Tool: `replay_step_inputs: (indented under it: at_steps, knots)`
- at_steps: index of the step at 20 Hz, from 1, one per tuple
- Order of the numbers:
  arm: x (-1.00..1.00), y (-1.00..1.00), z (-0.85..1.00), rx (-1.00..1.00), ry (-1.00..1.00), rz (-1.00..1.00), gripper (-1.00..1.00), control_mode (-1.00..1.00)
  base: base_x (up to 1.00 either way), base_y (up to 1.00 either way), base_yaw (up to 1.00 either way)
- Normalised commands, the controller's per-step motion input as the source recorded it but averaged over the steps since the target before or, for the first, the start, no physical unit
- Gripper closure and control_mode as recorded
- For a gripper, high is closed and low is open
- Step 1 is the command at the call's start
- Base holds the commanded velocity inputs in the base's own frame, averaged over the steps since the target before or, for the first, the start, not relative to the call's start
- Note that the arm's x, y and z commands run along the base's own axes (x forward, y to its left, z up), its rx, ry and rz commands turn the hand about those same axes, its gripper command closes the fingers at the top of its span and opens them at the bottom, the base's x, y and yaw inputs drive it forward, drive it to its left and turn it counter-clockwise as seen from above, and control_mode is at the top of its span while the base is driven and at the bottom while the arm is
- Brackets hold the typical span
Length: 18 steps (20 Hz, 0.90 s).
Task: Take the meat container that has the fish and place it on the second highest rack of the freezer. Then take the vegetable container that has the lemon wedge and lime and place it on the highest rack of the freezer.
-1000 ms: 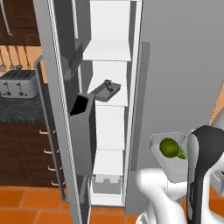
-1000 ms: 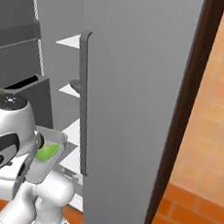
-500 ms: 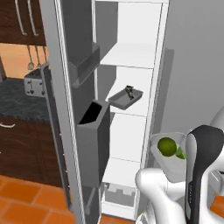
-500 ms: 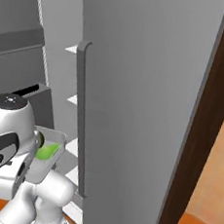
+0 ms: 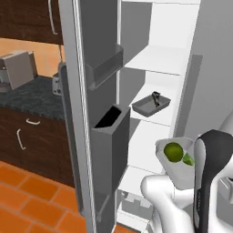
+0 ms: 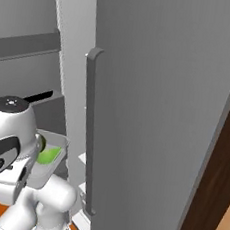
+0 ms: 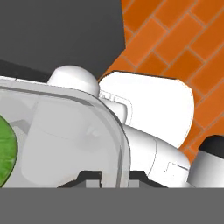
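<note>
- Right now, at the bottom of the hand view, the pincer [image 7: 111, 176] is pinching the rim of the vegetable container [image 7: 65, 135], its dark tips either side of the clear wall.
- In the left base view that vegetable container [image 5: 175, 159] sits at lower right, just in front of the white arm [image 5: 211, 182], with the round lime [image 5: 173, 151] in it and a paler green lemon wedge [image 5: 187, 159] beside it.
- From the right base view, the container [image 6: 49, 163] shows at lower left, tucked against the arm, a green patch inside.
- Under it in the hand view, orange tiled floor [image 7: 183, 48] fills the upper right.
- Next back, in the left base view, the open freezer door [image 5: 86, 113] stands left of centre, with a dark door bin [image 5: 109, 132] at mid height and another bin [image 5: 104, 68] above it.
- Further in, the meat container [image 5: 151, 104] rests on a white rack [image 5: 154, 116] at centre, a small dark piece of fish [image 5: 156, 98] in it; another rack [image 5: 157, 61] lies above.
- Far off at upper left, a toaster [image 5: 18, 68] sits on the dark worktop [image 5: 32, 93].
</note>
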Motion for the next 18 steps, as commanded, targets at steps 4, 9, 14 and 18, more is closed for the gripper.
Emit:
replay_step_inputs:
  at_steps: [4, 9, 14, 18]
  knots:
    - [0.00, 0.00, 0.00, 0.00, 0.00, 0.00, 1.00, 1.00, 0.50, 0.00, 0.10]
    - [0.00, 0.00, 0.00, 0.00, 0.00, 0.00, 1.00, 1.00, 0.26, 0.30, -0.04]
    - [0.00, 0.00, 0.00, 0.00, 0.00, 0.00, 1.00, 1.00, 0.25, 0.46, -0.21]
    - [0.00, 0.00, 0.00, 0.00, 0.00, 0.00, 1.00, 1.00, 0.13, 0.36, -0.28]
